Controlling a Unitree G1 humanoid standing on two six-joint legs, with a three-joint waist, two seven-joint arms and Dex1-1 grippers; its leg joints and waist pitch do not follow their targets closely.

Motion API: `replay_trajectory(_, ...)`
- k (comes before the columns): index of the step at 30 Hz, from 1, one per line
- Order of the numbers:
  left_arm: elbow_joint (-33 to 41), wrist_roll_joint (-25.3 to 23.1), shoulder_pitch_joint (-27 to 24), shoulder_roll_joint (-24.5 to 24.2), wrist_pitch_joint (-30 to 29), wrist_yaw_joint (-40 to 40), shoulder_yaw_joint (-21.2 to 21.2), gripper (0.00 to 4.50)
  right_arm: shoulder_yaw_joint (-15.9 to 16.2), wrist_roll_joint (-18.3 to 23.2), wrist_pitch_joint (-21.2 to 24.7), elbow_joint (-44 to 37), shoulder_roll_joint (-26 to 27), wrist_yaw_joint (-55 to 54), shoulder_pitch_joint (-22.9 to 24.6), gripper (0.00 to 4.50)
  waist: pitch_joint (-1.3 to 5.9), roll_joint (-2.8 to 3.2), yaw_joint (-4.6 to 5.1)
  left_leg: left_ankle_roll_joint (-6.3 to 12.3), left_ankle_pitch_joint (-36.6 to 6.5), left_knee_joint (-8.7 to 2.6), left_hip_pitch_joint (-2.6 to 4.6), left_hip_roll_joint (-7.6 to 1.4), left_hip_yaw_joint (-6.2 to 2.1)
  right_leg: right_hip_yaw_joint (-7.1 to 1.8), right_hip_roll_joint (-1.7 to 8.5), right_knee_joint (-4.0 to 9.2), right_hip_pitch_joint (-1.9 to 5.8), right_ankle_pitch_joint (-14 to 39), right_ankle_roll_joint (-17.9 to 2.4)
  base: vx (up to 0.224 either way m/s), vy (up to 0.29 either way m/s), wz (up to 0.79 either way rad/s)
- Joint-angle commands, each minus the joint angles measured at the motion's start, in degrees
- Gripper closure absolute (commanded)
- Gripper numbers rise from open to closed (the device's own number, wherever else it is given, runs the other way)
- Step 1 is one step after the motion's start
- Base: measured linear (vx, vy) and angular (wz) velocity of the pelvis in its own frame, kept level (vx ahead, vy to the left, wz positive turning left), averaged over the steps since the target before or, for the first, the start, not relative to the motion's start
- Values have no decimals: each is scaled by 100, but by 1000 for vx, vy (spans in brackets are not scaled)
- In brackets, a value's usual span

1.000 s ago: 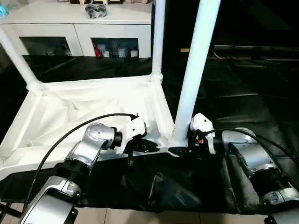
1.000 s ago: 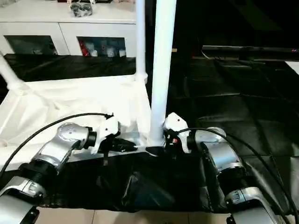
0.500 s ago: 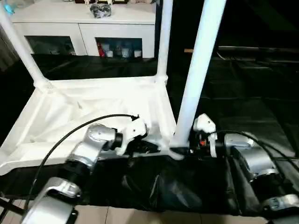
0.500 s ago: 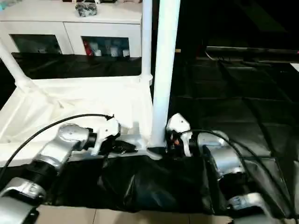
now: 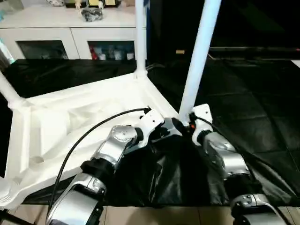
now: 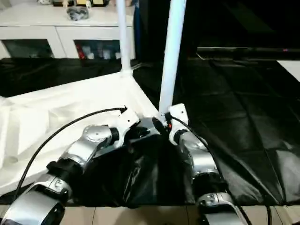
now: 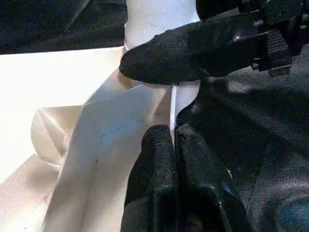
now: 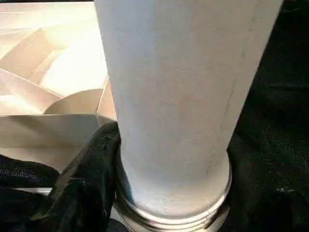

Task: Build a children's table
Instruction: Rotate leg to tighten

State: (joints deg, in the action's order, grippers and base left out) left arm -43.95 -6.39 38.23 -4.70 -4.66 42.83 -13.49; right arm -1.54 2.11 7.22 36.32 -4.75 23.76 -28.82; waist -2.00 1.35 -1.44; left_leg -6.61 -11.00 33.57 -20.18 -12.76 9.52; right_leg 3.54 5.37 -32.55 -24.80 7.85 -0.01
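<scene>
Nearest the camera, both silver forearms reach forward over the black-draped work table (image 5: 262,117) and meet at the near right corner of the upturned white tabletop (image 5: 65,126). The left gripper (image 7: 173,140) is pinched tight on the thin edge of the tabletop's rim just beside the corner socket, its two black fingers pressed together with the white wall between them. The right gripper (image 5: 183,125) sits at the base of the nearest leg (image 5: 197,56), one black finger (image 8: 84,186) curled against the tube just above its threaded collar; whether it truly clamps the leg cannot be told. That leg stands upright in the corner socket. Farther back a second leg (image 5: 140,35) rises from the far corner, and a third (image 5: 8,90) leans at the left. Beyond stands a white glass-door cabinet (image 5: 70,33).
</scene>
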Motion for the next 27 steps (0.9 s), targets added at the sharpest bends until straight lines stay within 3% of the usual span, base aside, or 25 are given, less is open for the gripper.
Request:
replay_trajectory(1,87,150,93,184,50,-71,33,450,647,165,-15,-150,496,836,24,111,307,-69,27,376,-1885,-447,-68,122,61,-23,96,522,324,3013,-470,0,0,0)
replay_trajectory(3,236,204,2,16,58,328,-50,450,666,164,-34,-230,267,1075,0,84,317,-63,34,401,-1878,-449,-72,113,63,-37,106,488,338,2804,-588,0,0,0)
replay_trajectory(8,445,273,-137,-351,217,1074,-202,450,738,284,91,-379,-227,1912,-19,84,326,-75,54,496,-1646,-422,-86,90,95,-76,113,401,367,2193,-961,0,0,0)
replay_trajectory(9,522,292,-199,-530,320,1418,-256,450,808,321,139,-453,-476,2344,-8,84,329,-65,47,521,-1643,-414,-70,92,99,-79,113,396,366,2171,-1008,0,0,0)
replay_trajectory(13,640,344,-288,-787,440,1946,-333,450,957,309,248,-546,-865,2986,23,84,370,-64,16,627,-1150,-382,-75,64,122,-96,117,283,415,1285,-1368,0,0,0)
replay_trajectory(16,729,405,-350,-971,476,2383,-407,450,1144,197,210,-634,-1163,3529,78,84,373,-43,-58,702,-936,-364,-59,31,137,-91,103,214,425,871,-1540,0,0,0)
replay_trajectory(18,810,480,-396,-1074,447,2647,-433,450,1298,182,202,-740,-1383,3981,140,84,362,-68,-88,691,-940,-369,-60,30,144,-94,111,214,433,900,-1558,0,0,0)
replay_trajectory(21,918,571,-444,-1149,413,2897,-451,450,1461,246,146,-860,-1591,4437,188,84,337,-63,-122,626,-1201,-385,-34,18,149,-98,117,260,410,1363,-1441,0,0,0)
replay_trajectory(25,984,649,-467,-1206,379,3103,-482,450,1508,354,216,-929,-1670,4713,199,84,323,-77,-142,467,-1360,-407,-36,26,133,-103,127,301,401,1863,-1227,0,0,0)
replay_trajectory(27,1010,675,-469,-1236,360,3190,-505,450,1532,383,253,-975,-1700,4825,208,97,327,-80,-149,462,-1344,-404,-36,23,134,-108,121,299,399,1826,-1209,0,0,0)
